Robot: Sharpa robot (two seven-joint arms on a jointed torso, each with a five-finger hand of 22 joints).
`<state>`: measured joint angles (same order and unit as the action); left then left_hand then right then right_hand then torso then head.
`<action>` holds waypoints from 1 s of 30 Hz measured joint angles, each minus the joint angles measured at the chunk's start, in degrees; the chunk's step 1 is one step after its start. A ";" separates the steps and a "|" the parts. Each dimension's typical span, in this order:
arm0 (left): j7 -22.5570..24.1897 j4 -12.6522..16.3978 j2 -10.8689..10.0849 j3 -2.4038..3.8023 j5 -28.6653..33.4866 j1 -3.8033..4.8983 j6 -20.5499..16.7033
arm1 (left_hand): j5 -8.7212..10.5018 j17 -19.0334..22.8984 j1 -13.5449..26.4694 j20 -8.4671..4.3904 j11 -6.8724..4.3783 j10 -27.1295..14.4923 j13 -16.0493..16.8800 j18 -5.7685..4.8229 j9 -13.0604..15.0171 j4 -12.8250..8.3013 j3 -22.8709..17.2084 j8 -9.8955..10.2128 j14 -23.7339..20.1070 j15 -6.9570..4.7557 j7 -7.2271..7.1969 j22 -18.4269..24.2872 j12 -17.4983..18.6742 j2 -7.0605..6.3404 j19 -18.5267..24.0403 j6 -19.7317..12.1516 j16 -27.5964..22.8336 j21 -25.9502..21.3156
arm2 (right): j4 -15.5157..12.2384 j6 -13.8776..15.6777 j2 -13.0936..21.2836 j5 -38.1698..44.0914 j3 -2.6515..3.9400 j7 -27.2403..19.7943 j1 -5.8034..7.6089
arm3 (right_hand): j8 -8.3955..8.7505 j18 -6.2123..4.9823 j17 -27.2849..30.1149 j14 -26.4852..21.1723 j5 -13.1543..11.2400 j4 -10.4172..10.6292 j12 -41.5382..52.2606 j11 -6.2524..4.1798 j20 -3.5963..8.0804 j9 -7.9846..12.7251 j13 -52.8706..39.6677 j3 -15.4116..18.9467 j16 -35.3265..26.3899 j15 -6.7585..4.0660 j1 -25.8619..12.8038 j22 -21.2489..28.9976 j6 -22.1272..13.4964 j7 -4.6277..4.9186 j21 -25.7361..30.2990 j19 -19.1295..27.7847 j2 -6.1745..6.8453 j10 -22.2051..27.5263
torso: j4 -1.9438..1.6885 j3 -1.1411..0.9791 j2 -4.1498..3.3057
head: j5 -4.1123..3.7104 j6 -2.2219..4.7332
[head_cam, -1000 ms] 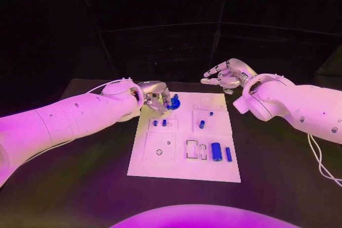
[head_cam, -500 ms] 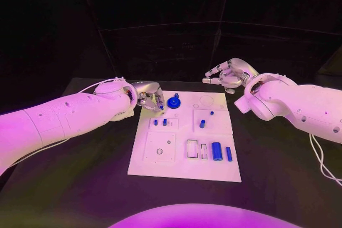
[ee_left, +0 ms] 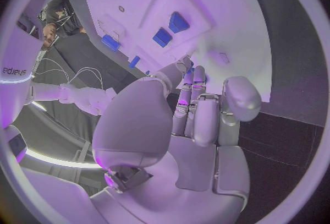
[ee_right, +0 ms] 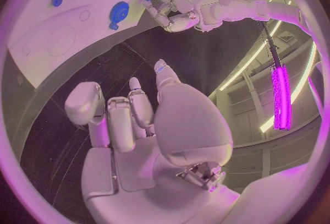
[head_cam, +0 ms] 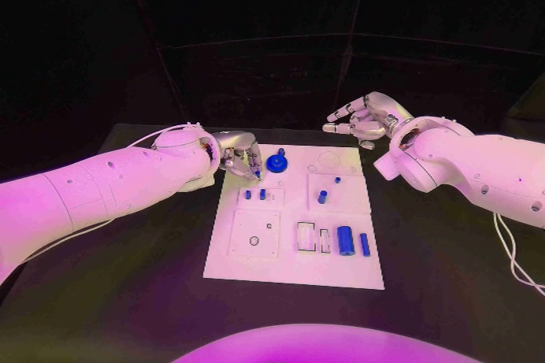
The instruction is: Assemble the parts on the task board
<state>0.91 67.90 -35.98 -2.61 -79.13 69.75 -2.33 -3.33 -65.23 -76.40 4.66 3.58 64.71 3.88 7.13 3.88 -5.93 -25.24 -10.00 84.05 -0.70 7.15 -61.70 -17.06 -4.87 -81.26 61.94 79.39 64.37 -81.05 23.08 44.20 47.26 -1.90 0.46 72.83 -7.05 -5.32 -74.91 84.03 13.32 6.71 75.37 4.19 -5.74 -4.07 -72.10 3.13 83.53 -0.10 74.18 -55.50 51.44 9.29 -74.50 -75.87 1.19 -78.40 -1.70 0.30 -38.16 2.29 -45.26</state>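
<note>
At the far left corner of the task board (head_cam: 293, 278), the left hand (head_cam: 241, 160) is hovering with its fingers drawn narrow and, as far as I can see, pinching a small blue peg; in the left wrist view its fingertips (ee_left: 184, 64) are pointing down at the white plate. Just beside it the blue disc part (head_cam: 278, 165) is sitting in the board, apart from the fingers. Nearer the middle, two small blue pegs (head_cam: 254, 194) are standing side by side, another peg (head_cam: 321, 196) further across, and a thick blue cylinder (head_cam: 344, 241) and slim pin (head_cam: 365, 245) are lying along the near edge. These pieces look light, rigid and smooth, likely slippery, so pinching them across their sides seems best. Off the far right corner, the right hand (head_cam: 361, 117) is hanging raised and nearly closed, holding nothing.
</note>
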 measured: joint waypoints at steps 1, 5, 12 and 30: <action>-0.01 -0.04 0.06 -0.01 0.01 -0.01 0.06 | 0.00 0.00 0.00 0.00 0.00 0.00 0.00 0.00 0.00 0.00 0.00 0.00 0.00 0.00 0.00 0.00 0.00 0.00 0.00 0.00 0.00 0.00 | 0.00 0.00 0.00 0.00 0.00 0.00 0.00 | 0.00 0.00 0.00 0.00 0.00 0.00 0.00 0.00 0.00 0.00 0.00 0.00 0.00 0.00 0.00 0.00 0.00 0.00 0.00 0.00 0.00 0.00 | 0.01 0.00 0.00 | -0.03 -0.01; -0.04 -0.22 0.32 -0.02 0.04 -0.04 0.27 | 0.00 0.08 0.00 0.00 0.00 0.00 0.00 0.00 0.00 0.00 0.00 0.00 0.00 0.00 0.00 0.00 0.35 0.00 0.00 0.00 0.00 0.00 | -0.01 -0.01 -0.01 0.00 0.00 0.00 0.00 | 0.00 -0.01 0.00 0.00 0.00 0.00 0.00 0.00 0.00 0.00 0.00 0.00 0.00 0.00 0.00 0.00 0.00 0.00 0.00 0.00 0.00 0.00 | 0.01 0.00 -0.02 | -0.15 -0.05; -0.17 -0.56 0.79 -0.06 0.07 -0.10 0.75 | 0.00 0.08 0.00 0.01 0.00 0.00 0.00 0.00 0.00 0.00 0.00 0.26 0.00 0.00 0.00 0.01 0.38 0.00 0.01 0.00 0.00 0.00 | -0.01 -0.01 -0.08 0.00 0.00 0.00 0.00 | 0.00 0.00 0.00 0.00 0.00 0.00 0.00 0.00 0.00 0.00 0.00 0.00 0.00 0.00 0.00 0.00 0.00 0.00 0.00 0.00 0.00 0.00 | 0.01 0.02 -0.02 | -0.19 -0.12; -1.38 -0.95 1.37 -0.08 0.11 -0.17 2.99 | 0.00 0.24 0.00 0.02 0.00 0.00 0.00 0.00 -0.01 -0.24 -0.23 0.46 0.00 0.00 -0.01 0.02 0.68 0.00 0.02 -0.01 0.00 0.00 | -0.03 -0.02 -0.08 0.01 0.00 0.00 0.00 | 0.00 -0.01 0.01 0.00 0.00 0.00 0.00 0.00 0.00 0.00 0.00 0.00 0.00 0.00 0.00 0.00 0.00 0.00 0.00 0.00 0.00 0.00 | -0.02 0.01 -0.01 | -0.24 -0.34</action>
<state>-0.47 66.95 -34.61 -2.70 -79.02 69.58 0.66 -3.33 -65.00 -76.40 4.68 3.58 64.70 3.88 7.13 3.87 -6.17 -25.47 -9.53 84.05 -0.70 7.14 -61.68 -16.38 -4.86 -81.24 61.93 79.39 64.37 -81.08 23.06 44.12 47.26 -1.90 0.46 72.83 -7.05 -5.32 -74.90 84.04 13.32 6.72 75.37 4.19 -5.74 -4.07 -72.10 3.13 83.53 -0.10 74.18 -55.50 51.44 9.30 -74.50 -75.87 1.19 -78.40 -1.72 0.31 -38.16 2.04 -45.60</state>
